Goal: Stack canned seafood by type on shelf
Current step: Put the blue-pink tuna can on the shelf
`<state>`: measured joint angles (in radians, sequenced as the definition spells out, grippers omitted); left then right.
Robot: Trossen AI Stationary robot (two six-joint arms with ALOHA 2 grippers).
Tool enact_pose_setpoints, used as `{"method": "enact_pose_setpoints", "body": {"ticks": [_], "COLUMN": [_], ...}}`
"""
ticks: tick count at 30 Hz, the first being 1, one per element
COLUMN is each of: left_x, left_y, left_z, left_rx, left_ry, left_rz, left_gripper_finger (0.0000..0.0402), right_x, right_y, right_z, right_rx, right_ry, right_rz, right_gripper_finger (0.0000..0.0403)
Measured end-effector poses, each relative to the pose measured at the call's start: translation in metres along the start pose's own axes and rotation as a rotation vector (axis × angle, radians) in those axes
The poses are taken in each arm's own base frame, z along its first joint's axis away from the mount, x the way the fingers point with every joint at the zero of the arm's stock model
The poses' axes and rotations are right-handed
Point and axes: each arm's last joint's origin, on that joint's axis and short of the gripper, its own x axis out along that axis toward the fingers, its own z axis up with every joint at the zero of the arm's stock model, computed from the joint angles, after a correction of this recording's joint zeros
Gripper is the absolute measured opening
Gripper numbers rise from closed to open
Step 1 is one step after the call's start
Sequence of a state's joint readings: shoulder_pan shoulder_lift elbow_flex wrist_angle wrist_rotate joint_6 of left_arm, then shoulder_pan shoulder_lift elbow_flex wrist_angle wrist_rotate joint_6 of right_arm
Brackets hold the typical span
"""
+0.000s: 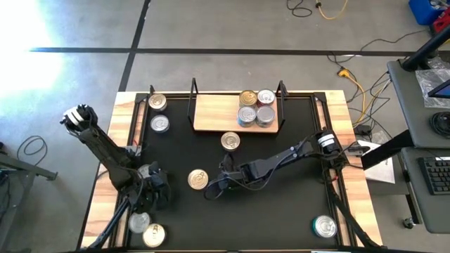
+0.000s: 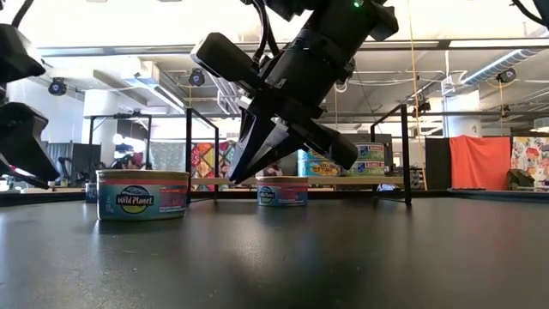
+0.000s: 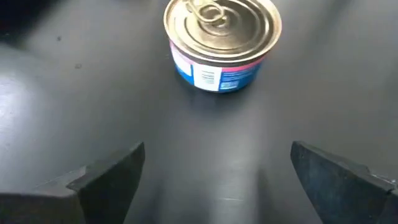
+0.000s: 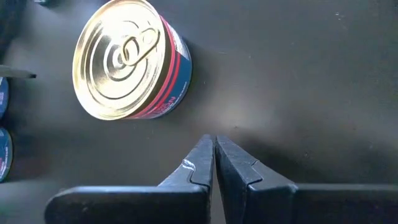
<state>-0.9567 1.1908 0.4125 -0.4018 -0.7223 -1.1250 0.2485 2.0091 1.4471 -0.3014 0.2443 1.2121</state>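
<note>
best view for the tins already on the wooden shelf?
High view: the light-wood shelf carries four round metal tins clustered at its right end, one gold-lidded, three silver. Low view shows only their labelled sides, partly hidden behind the right gripper. Neither wrist view shows the shelf.

Tabletop [image 1: 281,204] is matte black with light wood strips down the sides, and the shelf [image 1: 214,112] is pale wood with thin black wire posts. Gold-lid tin [image 3: 222,43] has a blue, white and pink-red side label; the tin [image 4: 130,59] by the right arm is gold-topped too, with a red band over dark blue. Tins stacked on the shelf [image 1: 256,107] mix silver and gold lids with blue sides. Both arms are black with white bands.
</note>
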Motion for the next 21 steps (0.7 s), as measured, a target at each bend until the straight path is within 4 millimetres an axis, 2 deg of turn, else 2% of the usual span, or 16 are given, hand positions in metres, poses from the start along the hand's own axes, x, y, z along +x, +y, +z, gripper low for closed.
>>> {"method": "enact_pose_setpoints", "body": {"ticks": [7,13,21], "left_x": [0.001,-0.004,-0.011], "left_y": [0.000,-0.009,-0.019], "left_z": [0.000,0.011,0.022], "left_rx": [0.094,0.006,0.004], "left_ry": [-0.001,0.029,0.017], "left_rz": [0.001,-0.038,-0.071], "left_gripper_finger": [0.0390,0.0390,0.0390], "right_x": [0.000,0.000,0.000], "right_y": [0.000,0.001,0.001], "right_z": [0.000,-0.001,-0.001], "right_rx": [-0.009,-0.030,-0.072], "right_ry": [0.011,0.016,0.038], "right_rz": [0.005,0.008,0.018], "right_gripper_finger": [0.0009,0.0009,0.0009]}}
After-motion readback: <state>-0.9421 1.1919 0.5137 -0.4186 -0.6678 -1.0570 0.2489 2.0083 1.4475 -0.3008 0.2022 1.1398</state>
